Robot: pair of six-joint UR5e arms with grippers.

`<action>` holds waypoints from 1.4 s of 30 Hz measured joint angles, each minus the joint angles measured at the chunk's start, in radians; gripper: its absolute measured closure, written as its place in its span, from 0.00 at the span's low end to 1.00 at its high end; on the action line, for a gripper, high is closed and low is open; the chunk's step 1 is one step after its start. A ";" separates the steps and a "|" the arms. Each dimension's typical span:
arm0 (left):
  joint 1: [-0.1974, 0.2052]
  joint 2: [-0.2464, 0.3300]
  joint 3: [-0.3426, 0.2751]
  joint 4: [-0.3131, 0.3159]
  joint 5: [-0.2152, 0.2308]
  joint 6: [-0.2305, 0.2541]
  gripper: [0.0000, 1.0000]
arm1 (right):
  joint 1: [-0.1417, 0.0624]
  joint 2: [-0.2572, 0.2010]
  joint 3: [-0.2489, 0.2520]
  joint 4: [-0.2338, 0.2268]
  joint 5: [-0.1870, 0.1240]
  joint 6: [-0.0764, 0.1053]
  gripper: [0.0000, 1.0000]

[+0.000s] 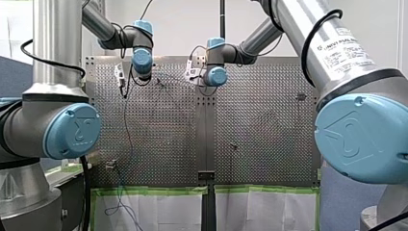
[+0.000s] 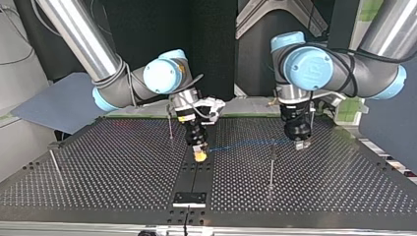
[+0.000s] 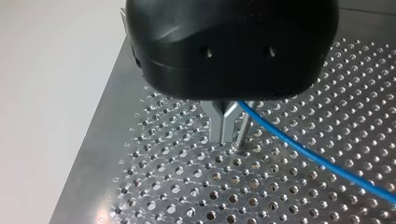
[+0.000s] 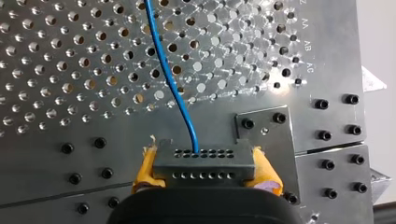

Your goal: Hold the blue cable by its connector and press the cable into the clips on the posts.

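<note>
My right end effector [image 4: 205,168] clamps connector [image 4: 205,158] | my left end effector [image 3: 225,128] pinches blue cable [image 3: 303,149] beside post [image 3: 243,130] | I'd keep it taut, press straight down.

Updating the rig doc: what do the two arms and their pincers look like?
My left arm and my right arm are silver tubes with light-blue joint caps and black cables alongside. The right arm carries a printed Universal Robots label. My left pincer has a rounded black housing and slim metal fingers. My right pincer has a black body and yellow pads.
</note>
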 joint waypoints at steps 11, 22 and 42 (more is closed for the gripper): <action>-0.025 -0.026 -0.005 0.005 -0.016 -0.016 1.00 | 0.003 0.004 0.000 0.003 0.000 0.000 1.00; -0.025 -0.034 -0.006 0.032 -0.009 -0.031 1.00 | 0.005 0.029 0.001 0.004 0.002 0.000 1.00; 0.050 -0.077 -0.005 0.074 0.040 0.016 1.00 | -0.002 0.048 0.001 0.002 0.003 -0.003 1.00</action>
